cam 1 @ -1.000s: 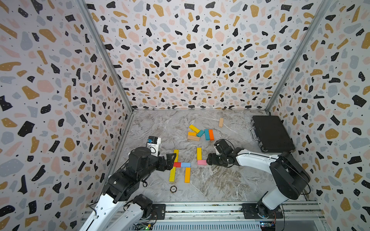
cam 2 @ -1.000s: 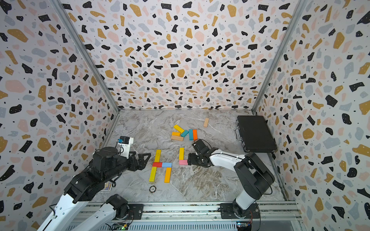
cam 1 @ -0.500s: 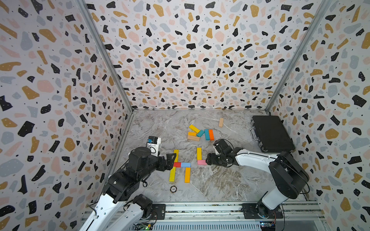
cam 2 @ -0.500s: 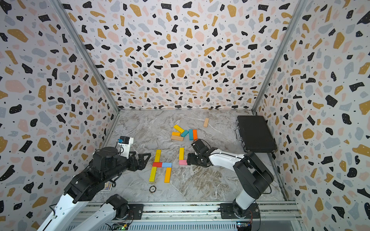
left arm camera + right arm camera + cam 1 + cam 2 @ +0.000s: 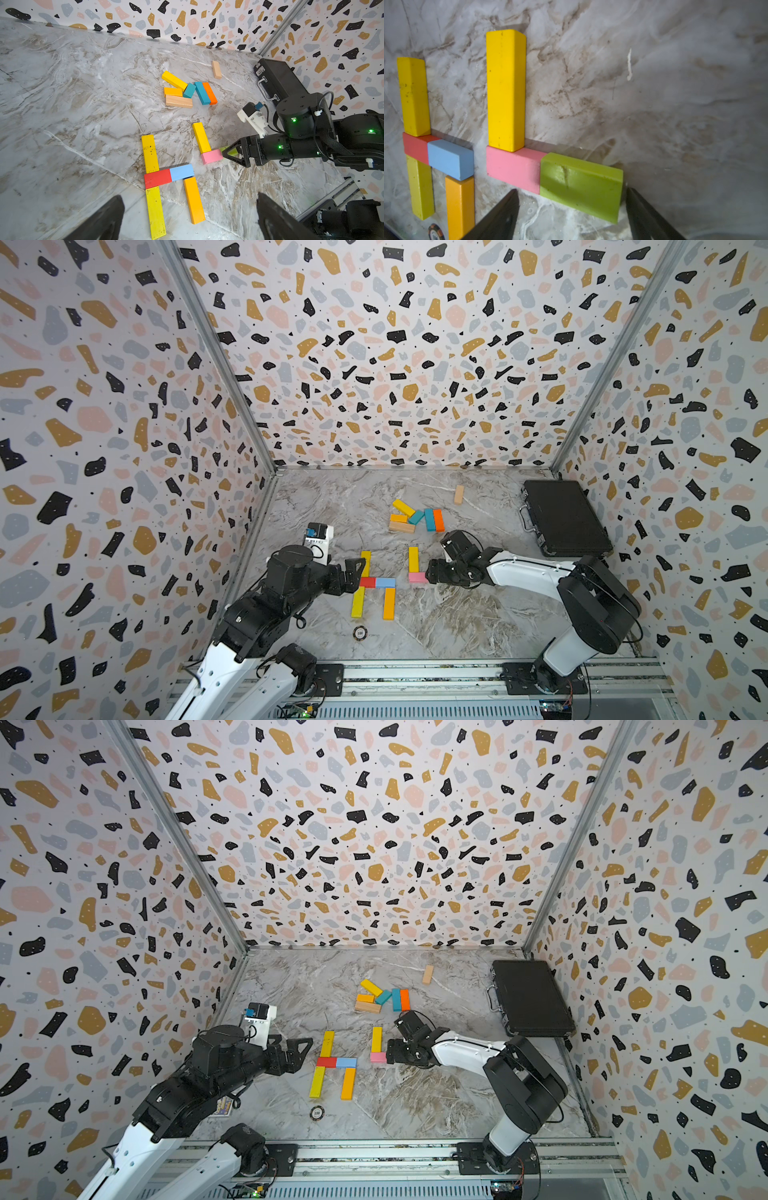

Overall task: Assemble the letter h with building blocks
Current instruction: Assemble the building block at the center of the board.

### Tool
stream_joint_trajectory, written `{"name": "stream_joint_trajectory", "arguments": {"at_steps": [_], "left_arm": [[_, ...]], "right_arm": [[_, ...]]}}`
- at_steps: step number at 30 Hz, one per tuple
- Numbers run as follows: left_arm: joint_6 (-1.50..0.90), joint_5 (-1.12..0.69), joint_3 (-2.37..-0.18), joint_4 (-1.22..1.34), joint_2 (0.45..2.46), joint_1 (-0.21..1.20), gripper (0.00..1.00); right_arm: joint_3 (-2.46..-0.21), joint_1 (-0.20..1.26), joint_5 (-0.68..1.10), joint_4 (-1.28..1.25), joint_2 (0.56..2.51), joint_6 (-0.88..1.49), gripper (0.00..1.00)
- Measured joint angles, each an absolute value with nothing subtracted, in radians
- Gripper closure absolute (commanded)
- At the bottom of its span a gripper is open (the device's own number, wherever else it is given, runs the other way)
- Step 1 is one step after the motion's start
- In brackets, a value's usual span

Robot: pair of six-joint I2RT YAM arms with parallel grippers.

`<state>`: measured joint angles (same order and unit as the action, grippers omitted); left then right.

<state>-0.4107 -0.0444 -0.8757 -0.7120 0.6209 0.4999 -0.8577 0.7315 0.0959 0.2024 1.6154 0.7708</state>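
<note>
Disc marked 100 (image 5: 360, 632) sits nearest the front rail on the marble table (image 5: 457, 626). Right behind it lies the laid-out figure: lower yellow block (image 5: 358, 601) and long orange block (image 5: 389, 603) run side by side as two legs. The red block (image 5: 367, 582) and light blue block (image 5: 385, 582) lie end to end across their tops, and the upper yellow block (image 5: 365, 563) runs on from the red one toward the back wall. Left gripper (image 5: 190, 197) hangs above the table at that figure's left edge, fingers spread wide, nothing between them. Just to the right is a second group, where the pink block (image 5: 417, 577) lies flat and a third yellow block (image 5: 413, 559) touches its far edge. The right wrist view picks up the green block (image 5: 581, 187) butted against the pink one's outer end. Right gripper (image 5: 571, 190) is down low there, jaws parted with the green block between them. One finger is right at the block's free end, the other clear of it in front of the pink, so no pinch. In both top views the green block is hidden under that gripper. Farther back is the loose pile: long wooden block (image 5: 401, 526), short orange block (image 5: 398, 518), slanted yellow block (image 5: 403, 507), short teal block (image 5: 416, 517), and long teal block (image 5: 429, 519) flush against the deep orange block (image 5: 438, 520). Beyond them, alone near the back wall, is a small wooden block (image 5: 458, 494), and a closed black case (image 5: 563, 518) lies along the right wall.
</note>
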Motion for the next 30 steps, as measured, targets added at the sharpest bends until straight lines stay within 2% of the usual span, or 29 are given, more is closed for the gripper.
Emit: {"name": "stream_joint_trajectory", "arguments": {"at_steps": [4,11,14,23,30], "left_arm": [[-0.411,-0.044,-0.876,-0.712,0.627,0.500,0.01],[-0.412,-0.060,-0.870,-0.695,0.671,0.500,0.00],[-0.429,-0.095,-0.858,-0.657,0.728,0.500,0.05],[-0.551,-0.174,-0.868,-0.453,1.108,0.505,0.10],[-0.565,-0.162,-1.014,-0.345,1.487,0.521,0.13]], "right_arm": [[-0.867,0.729,0.029,0.244,1.579,0.767,0.16],[-0.868,0.706,-0.041,0.300,1.361,0.714,0.18],[-0.863,0.701,-0.064,0.310,1.298,0.694,0.18],[-0.735,0.700,-0.065,0.307,1.215,0.671,0.19],[-0.677,0.695,-0.046,0.302,1.176,0.654,0.19]]}}
